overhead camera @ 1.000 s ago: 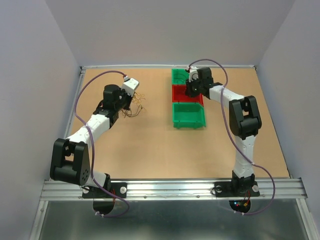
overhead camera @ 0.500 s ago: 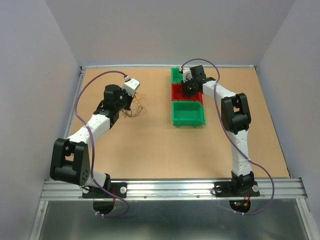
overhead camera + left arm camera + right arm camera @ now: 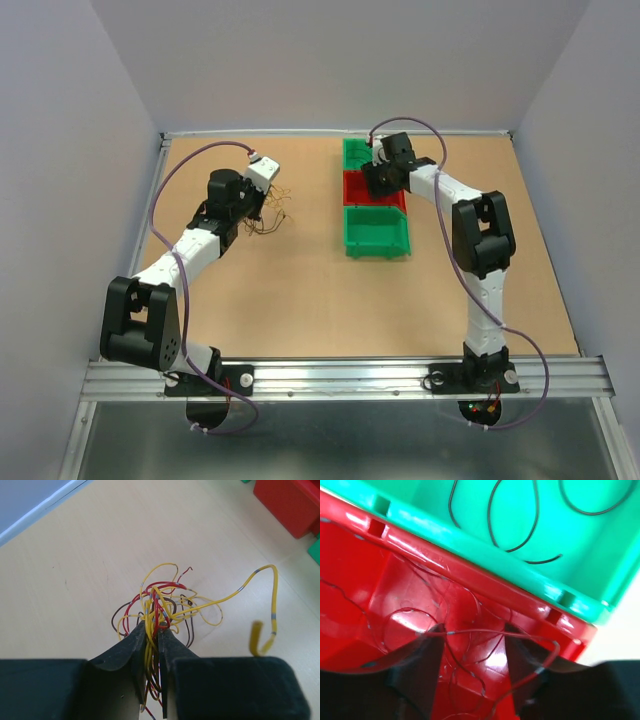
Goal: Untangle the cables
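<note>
The cables are a tangle [image 3: 161, 599] of thin yellow, red and dark brown wires on the tan table, also visible as the tangle [image 3: 273, 211] in the top view. My left gripper [image 3: 154, 628] is shut on a bundle of its strands, which run down between the jaws. One long yellow strand [image 3: 235, 593] loops off to the right. My right gripper [image 3: 472, 636] hangs open over the red bin [image 3: 365, 580]. A single red wire [image 3: 485, 631] lies across its two fingertips, and more red wires rest on the bin floor.
Three bins stand in a row at the back middle: a far green bin [image 3: 353, 152] holding black wires [image 3: 514, 525], the red bin [image 3: 370, 187], and a near green bin [image 3: 378, 230]. A metal rail [image 3: 150, 215] edges the table on the left.
The right gripper has opened over the red bin, and the red wire now lies loose across its tips. The left arm and the tangle have not moved.
</note>
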`<state>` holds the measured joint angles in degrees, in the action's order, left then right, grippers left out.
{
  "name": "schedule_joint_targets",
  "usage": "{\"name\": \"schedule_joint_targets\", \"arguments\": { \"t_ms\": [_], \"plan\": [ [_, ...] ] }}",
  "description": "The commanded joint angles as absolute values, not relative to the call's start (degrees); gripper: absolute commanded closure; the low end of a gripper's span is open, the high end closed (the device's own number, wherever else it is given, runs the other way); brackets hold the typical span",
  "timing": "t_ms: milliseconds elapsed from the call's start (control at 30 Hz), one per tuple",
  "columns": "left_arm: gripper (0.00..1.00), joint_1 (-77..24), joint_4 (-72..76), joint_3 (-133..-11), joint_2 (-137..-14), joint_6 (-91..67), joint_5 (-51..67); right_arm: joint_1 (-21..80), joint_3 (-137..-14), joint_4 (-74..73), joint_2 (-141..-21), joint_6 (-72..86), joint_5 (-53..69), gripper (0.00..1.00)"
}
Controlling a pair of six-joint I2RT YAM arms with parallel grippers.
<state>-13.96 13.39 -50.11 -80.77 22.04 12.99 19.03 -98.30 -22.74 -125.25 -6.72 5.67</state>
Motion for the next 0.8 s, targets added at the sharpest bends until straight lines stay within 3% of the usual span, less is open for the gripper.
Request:
{"name": "schedule_joint_targets", "arguments": {
  "t_ms": [0,167,333,533,767],
  "plan": [
    [0.77,-14.50,14.41,-51.15,-79.63,22.68,12.74,19.95,-96.51,-21.36,-119.10,-3.52,2.29,0.41],
    [0.77,-14.50,14.41,-50.89,-79.19,22.68,12.66,19.86,-90.54,-12.93,-113.83,-1.67,3.33,0.39],
    [0.77,-14.50,14.41,-50.80,-79.01,22.85,12.57,19.95,-89.12,-9.32,-113.29,-0.53,3.17,0.29],
    [0.77,-14.68,14.41,-50.71,-78.75,22.85,12.57,20.39,-88.07,-5.81,-114.17,3.95,-6.67,0.36],
    [0.77,-14.85,14.41,-50.63,-78.66,22.85,12.48,20.48,-85.70,-2.37,-112.41,5.71,-4.75,0.37]
  ]
}}
